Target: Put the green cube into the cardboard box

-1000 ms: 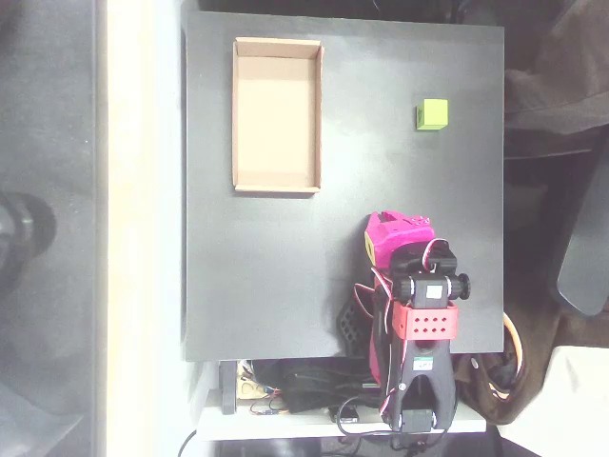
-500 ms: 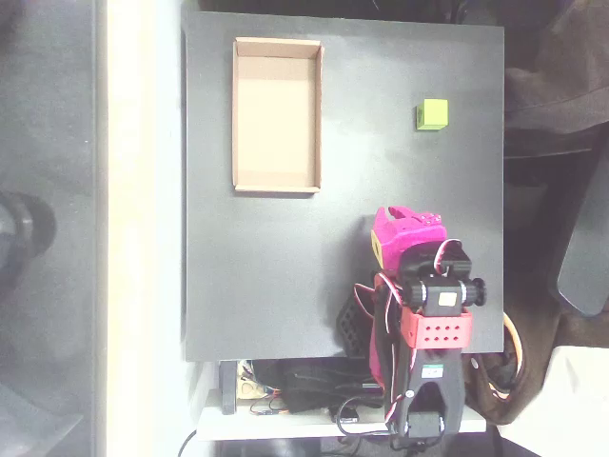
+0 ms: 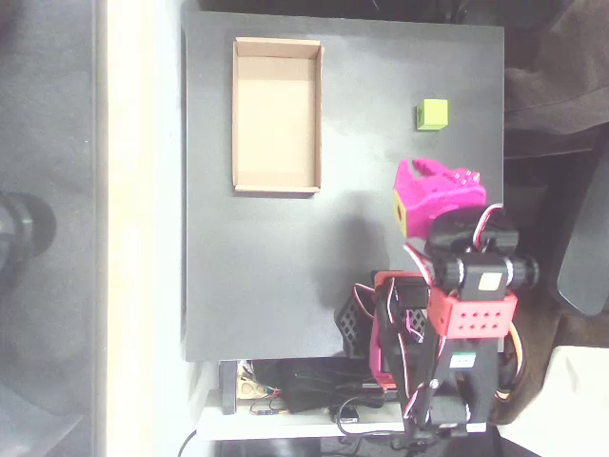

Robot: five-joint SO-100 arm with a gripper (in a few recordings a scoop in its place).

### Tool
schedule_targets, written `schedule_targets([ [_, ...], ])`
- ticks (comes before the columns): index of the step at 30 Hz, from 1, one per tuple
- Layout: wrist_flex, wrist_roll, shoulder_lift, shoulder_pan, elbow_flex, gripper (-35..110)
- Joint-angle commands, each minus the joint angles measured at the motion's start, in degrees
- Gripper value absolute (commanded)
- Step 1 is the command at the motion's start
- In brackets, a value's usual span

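In the overhead view, the cardboard box is lying open-topped on the black surface at upper left, its long axis running up and down the picture. The green cube is sitting well apart to its right, near the surface's right edge, edges roughly square to the picture. The magenta gripper is hanging just below the cube, apart from it. Its fingers are blurring together, so their opening cannot be told; nothing is visibly being gripped.
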Motion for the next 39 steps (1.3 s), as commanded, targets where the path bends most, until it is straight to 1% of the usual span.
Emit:
schedule_targets([
  [1, 0.44, 0.18, -4.57, 0.53, -7.73, 3],
  [9, 0.35, 0.0, -13.89, 3.6, -19.95, 3],
  [22, 0.26, 0.0, -24.87, 11.78, -27.95, 4],
  [25, 0.26, 0.0, -26.89, 12.48, -28.92, 8],
  [33, 0.26, 0.0, -30.76, 12.48, -29.09, 29],
  [39, -0.18, -0.09, -34.72, 12.48, -29.18, 33],
])
